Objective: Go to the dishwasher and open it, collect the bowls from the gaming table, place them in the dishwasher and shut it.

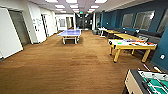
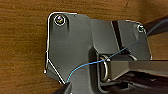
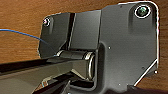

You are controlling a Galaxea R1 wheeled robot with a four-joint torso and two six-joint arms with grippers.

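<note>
So the robot is out in a big open room with a wood-look floor (image 1: 62,65), basically mid-drive. The table-football table (image 1: 147,81), green field and rods, sits at the lower right corner of the head view, close to the robot. This looks like the gaming table the task means, but I can't spot any bowls on the part that shows, and most of it is cut off by the frame edge.

Further along the right side there's a white-topped table with a yellow frame and legs (image 1: 131,45) with small colourful bits scattered on it; too blurry to say what they are. Another yellow one (image 1: 113,31) stands behind it near the blue wall. A blue ping-pong table (image 1: 70,33) sits in the middle of the room, well apart from everything else.

No dishwasher anywhere here, so I can't tell whether it's open yet.

Both wrist views look down past the robot's own dark plate at bare floor, with a thin blue cable (image 2: 87,63) across it. Whether either pincer is spread or pressed together, I honestly cannot tell.

My read: nothing's collected that I can see, so the bowl pickup, loading and closing are all left.
</note>
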